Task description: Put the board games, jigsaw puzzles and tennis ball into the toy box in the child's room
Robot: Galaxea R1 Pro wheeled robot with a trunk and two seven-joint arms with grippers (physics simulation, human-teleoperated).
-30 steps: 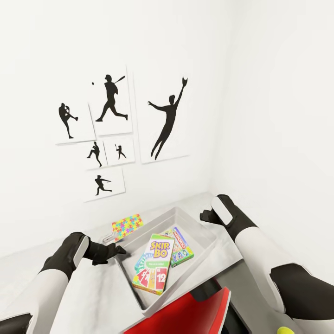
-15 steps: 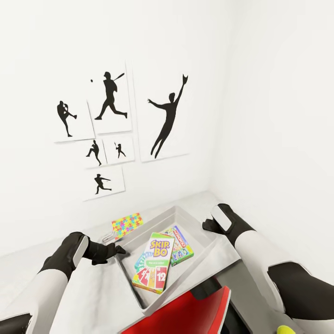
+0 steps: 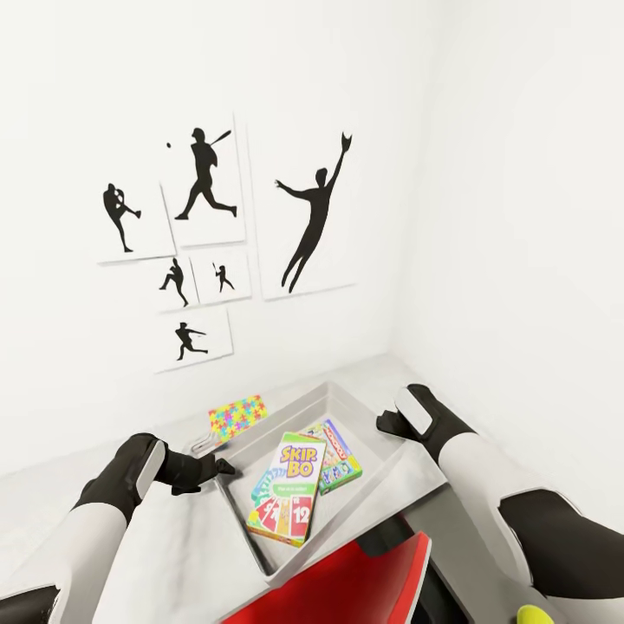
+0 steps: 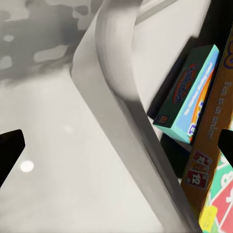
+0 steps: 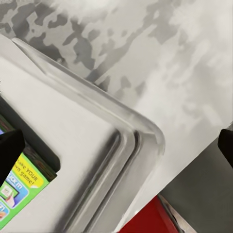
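We saw the toy box (image 3: 386, 472) on the table (image 3: 186, 542), in the corner under the pictures (image 3: 204, 186). Inside lay the Skip-Bo game (image 3: 289, 488), on top of a blue game (image 4: 191, 97), with a green-edged game (image 3: 338, 461) beside it. One puzzle (image 3: 236, 416) lay on the table behind the box. Our left end effector (image 3: 217, 465) was at the box's left rim and the right end effector (image 3: 386, 420) at its far right corner, both with fingers wide apart and holding nothing. The ball (image 3: 535, 615) was low on the right

Both arms wear smooth white shells over the forearms, giving way to matte black wrists; the right wrist (image 3: 422, 407) carries a pale grey panel.
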